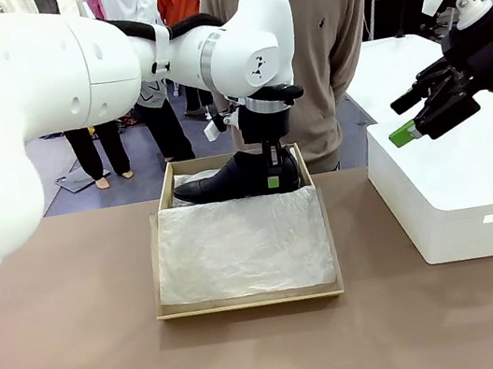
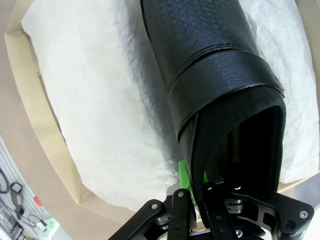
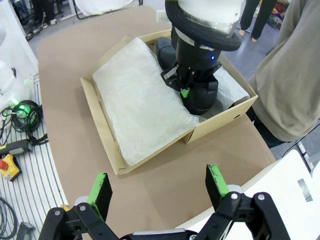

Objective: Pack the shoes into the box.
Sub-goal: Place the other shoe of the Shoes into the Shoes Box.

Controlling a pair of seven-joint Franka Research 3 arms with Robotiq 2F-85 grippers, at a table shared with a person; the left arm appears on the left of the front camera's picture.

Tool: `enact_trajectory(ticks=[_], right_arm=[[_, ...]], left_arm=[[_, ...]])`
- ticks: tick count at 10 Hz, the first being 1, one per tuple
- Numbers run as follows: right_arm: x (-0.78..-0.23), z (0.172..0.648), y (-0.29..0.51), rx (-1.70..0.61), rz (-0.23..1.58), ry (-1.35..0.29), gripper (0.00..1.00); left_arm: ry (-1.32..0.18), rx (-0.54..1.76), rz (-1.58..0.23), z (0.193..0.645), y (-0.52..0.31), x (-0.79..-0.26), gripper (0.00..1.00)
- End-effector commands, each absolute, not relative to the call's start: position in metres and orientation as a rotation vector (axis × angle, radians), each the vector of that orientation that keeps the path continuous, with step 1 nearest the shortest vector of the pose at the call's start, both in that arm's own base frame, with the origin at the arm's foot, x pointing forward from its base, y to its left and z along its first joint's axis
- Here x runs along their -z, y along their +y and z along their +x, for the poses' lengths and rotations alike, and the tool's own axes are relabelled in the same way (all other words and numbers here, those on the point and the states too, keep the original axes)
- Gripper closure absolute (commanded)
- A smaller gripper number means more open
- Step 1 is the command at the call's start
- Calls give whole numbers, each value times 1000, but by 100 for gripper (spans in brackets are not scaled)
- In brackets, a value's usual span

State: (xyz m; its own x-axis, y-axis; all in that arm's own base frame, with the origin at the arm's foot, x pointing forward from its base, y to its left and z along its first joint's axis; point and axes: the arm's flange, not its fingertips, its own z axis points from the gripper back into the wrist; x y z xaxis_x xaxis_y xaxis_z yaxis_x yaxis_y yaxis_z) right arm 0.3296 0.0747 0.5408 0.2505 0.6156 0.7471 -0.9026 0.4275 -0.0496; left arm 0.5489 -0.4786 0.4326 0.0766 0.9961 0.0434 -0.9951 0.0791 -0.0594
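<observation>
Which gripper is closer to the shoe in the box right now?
Left. The left gripper is shut on the shoe at its heel inside the box; the right gripper hangs open, well clear, by the white block.

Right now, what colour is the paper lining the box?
White; the paper shows best in the front view.

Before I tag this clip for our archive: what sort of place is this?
Probably a robotics lab: a white robot arm reaches over the table, and an emergency-stop button and cables lie beside it.
</observation>
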Motion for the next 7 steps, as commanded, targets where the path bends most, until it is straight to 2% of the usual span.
enact_trajectory(ticks=[1, 7], right_arm=[[-541, 334, 74, -1100, 458, -802, 0], [-541, 334, 74, -1100, 458, -802, 0]], left_arm=[[-88, -1557, -27, 551, -485, -432, 100], [-101, -1615, -79, 553, -484, -432, 100]])
